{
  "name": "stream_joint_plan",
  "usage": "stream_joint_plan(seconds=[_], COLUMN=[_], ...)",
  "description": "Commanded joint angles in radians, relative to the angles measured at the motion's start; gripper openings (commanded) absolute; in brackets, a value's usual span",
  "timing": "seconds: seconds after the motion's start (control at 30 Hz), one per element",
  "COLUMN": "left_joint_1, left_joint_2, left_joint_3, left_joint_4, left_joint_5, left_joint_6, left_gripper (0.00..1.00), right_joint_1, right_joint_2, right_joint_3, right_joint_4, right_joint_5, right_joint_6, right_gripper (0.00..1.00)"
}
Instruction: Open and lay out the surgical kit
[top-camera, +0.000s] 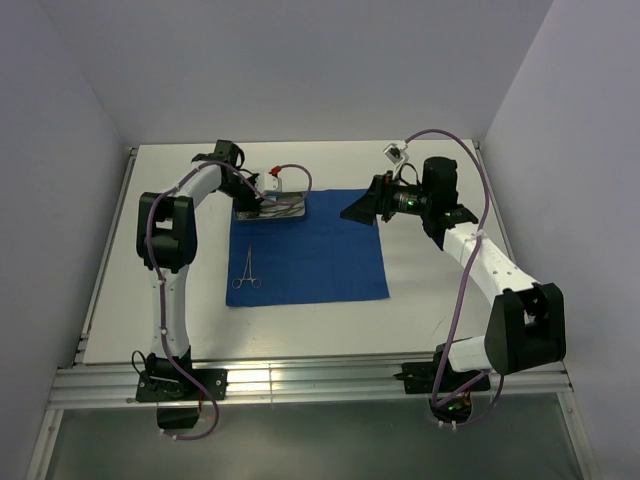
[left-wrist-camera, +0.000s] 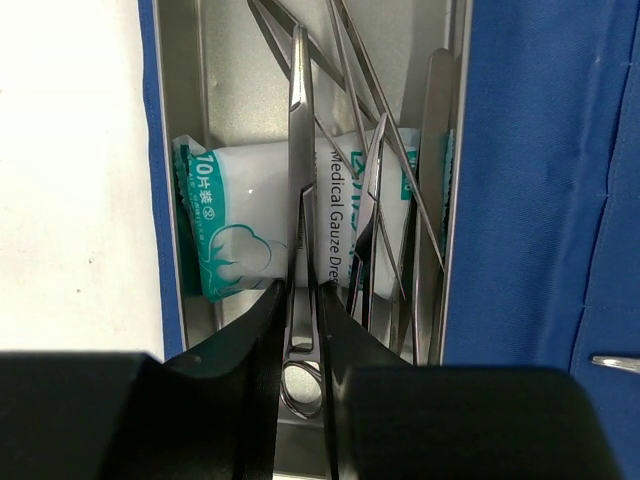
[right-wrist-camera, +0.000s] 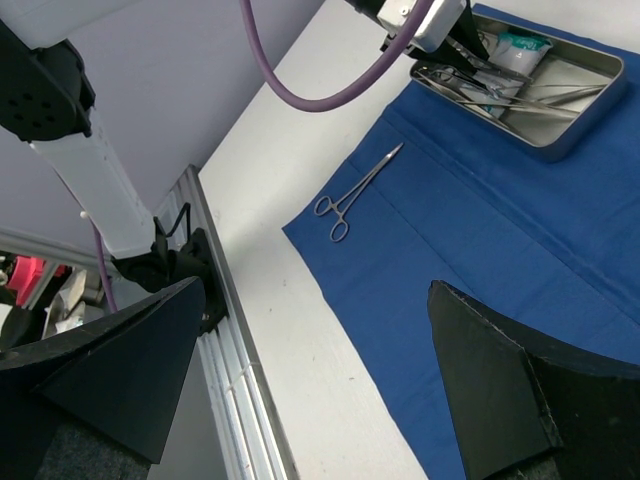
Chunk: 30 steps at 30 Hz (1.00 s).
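Note:
The royal-blue cloth (top-camera: 310, 255) lies spread flat on the table. On its far left corner stands the steel tray (top-camera: 290, 216), holding several slim instruments and a white-green gauze packet (left-wrist-camera: 240, 230). My left gripper (left-wrist-camera: 303, 300) reaches into the tray, its black fingers (left-wrist-camera: 240, 340) pressed against both shanks of a ring-handled clamp (left-wrist-camera: 298, 150) that lies on top of the packet. Another ring-handled clamp (top-camera: 247, 270) lies alone on the cloth near its left edge. My right gripper (top-camera: 365, 208) hovers above the cloth's far right corner, wide open with nothing in it.
Bare white table surrounds the cloth. A metal rail (right-wrist-camera: 235, 340) runs along the table's near edge. Grey walls close in the left, back and right sides. A purple cable (right-wrist-camera: 330, 85) trails from the left wrist above the tray.

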<state>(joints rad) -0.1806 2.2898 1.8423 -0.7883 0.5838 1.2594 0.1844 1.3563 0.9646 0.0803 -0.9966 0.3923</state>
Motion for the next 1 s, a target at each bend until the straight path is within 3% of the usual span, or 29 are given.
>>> stream_joint_plan(seconds=[0.0,0.3,0.97], left_joint_1=[-0.008,-0.008,-0.008], left_joint_2=[-0.001,-0.09,-0.15], left_joint_3=[0.011,0.002,-0.029], left_joint_4=[0.004,0.026,0.084], left_joint_5=[0.01,0.037,0.079], left_joint_6=[-0.025,-0.054,-0.11], left_gripper=[0.14,0.01,0.0], right_joint_1=[-0.01,-0.01,-0.008], right_joint_2=[0.006,0.0,-0.002], right_joint_3=[0.049,0.056,0.049], right_joint_4=[0.01,0.013,0.024], right_joint_5=[-0.02,-0.024,-0.028], right_joint_6=[-0.003,0.0,0.007], right_gripper=[1.0,1.0,1.0])
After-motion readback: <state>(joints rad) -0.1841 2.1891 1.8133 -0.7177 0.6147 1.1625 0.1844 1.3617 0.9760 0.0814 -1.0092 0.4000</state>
